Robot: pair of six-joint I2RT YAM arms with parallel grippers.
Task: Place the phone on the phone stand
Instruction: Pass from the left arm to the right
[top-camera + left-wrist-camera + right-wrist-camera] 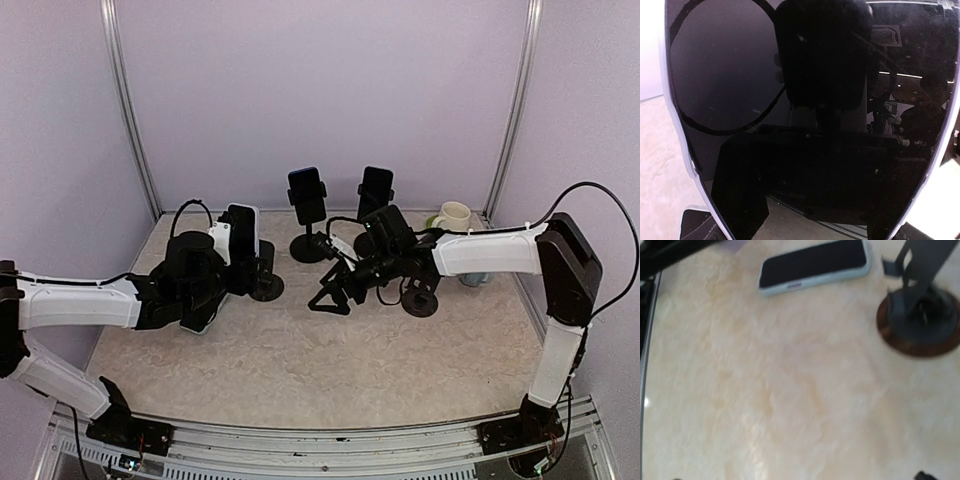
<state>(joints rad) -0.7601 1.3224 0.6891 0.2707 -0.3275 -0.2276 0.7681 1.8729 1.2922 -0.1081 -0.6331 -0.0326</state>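
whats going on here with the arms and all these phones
The left end effector holds a white-cased phone upright right at a stand, apparently about to seat it. The right end effector hangs open over the table, holding nothing. The back phones already sit on their own stands.

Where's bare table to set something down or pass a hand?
Free: the wide front strip of table, from both forearms to the near rail, and the front right corner. Crowded: back centre, where two mounted phones, a stand base and the open right gripper bunch; back right, the mug; back left, the white-cased phone by its stand.
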